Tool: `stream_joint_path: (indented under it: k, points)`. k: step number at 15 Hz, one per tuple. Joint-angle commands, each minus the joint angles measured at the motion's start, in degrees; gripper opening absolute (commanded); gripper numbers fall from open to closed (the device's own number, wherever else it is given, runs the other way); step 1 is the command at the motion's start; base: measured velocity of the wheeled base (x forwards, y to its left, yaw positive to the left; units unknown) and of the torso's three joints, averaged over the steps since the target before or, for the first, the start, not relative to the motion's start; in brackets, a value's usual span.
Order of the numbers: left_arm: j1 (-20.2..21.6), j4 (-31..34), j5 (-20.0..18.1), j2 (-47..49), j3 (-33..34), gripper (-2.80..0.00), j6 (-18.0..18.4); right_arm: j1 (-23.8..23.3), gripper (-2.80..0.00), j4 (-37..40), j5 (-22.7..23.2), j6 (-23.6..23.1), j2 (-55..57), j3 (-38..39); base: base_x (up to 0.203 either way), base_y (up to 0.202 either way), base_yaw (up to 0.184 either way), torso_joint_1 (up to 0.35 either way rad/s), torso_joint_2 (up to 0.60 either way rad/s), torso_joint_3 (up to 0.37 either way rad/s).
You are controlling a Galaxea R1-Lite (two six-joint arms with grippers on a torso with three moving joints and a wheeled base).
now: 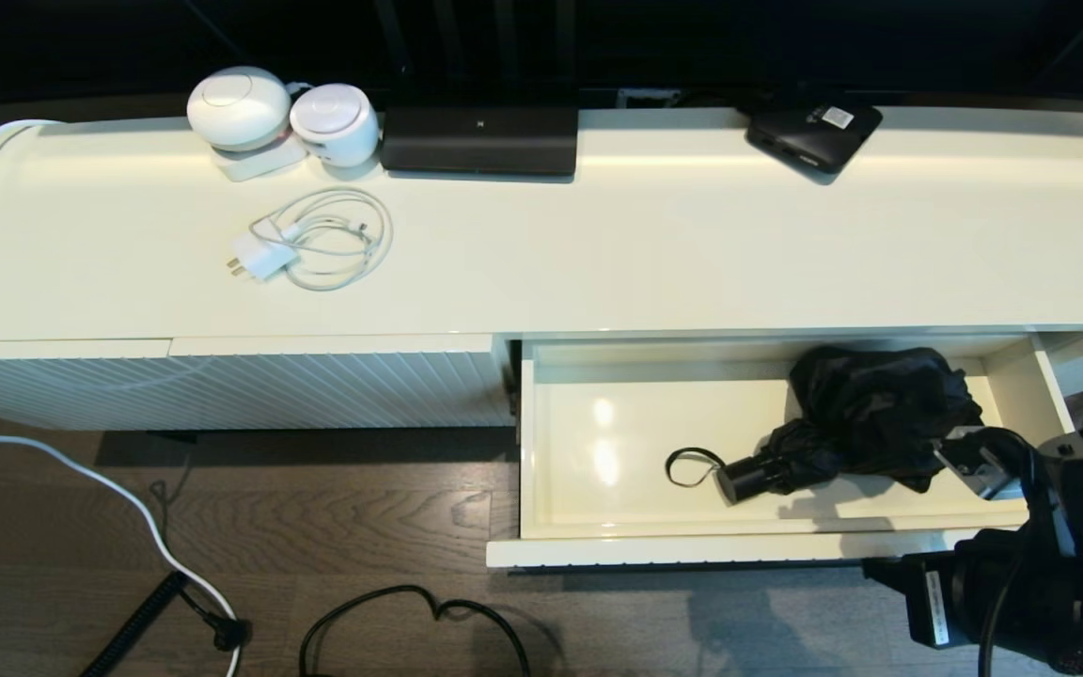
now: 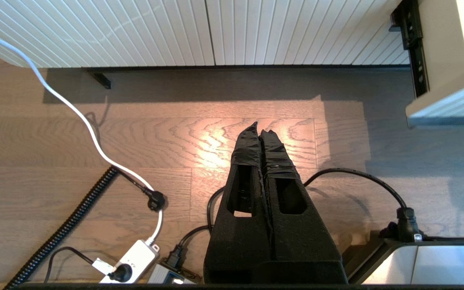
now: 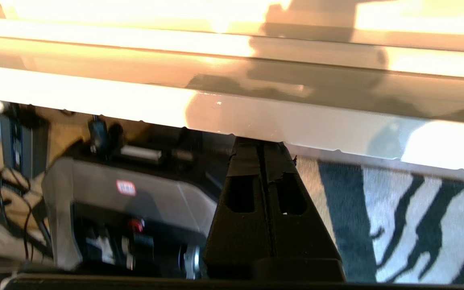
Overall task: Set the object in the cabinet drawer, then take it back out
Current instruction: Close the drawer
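Umbrella (image 1: pixel 866 414) lies inside open drawer (image 1: pixel 598 527), toward its right end, handle and wrist loop pointing to drawer middle. Right gripper (image 3: pixel 261 145) just outside drawer front, near its right end, fingers pressed together, empty. Left gripper (image 2: pixel 259 129) parked over floor left of drawer, fingers together.

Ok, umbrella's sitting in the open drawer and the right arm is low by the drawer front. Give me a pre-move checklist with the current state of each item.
1. Cabinet drawer pulled open: ok.
2. Umbrella lying fully inside, handle toward the drawer middle: ok.
3. Wrist loop clear of the drawer edges: ok.
4. Right gripper shut and holding nothing, tips at the drawer front's lower edge: ok.
5. Drawer handle grasped or free: not grasped.
6. Left gripper shut, parked above the floor away from the drawer: ok.
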Motion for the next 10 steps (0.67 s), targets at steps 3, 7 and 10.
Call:
stream_joint_path:
  k: [3,7,10]
  points:
    - [0.0,0.0,0.0,0.0,0.0,-2.8,0.0,-0.5,-2.8,-2.9,-1.8,0.1,2.1,0.0,0.0,0.0,0.0,0.0,0.0,0.0]
    - [0.0,0.0,0.0,0.0,0.1,-2.8,0.0,-0.5,-2.8,-7.6,-3.9,0.1,4.6,-0.1,0.0,0.0,0.0,0.0,0.0,0.0]
    - [0.0,0.0,0.0,0.0,0.0,-2.8,0.0,-0.4,-2.8,-10.9,-5.4,0.1,6.9,-1.5,0.0,0.0,0.0,0.0,0.0,0.0]
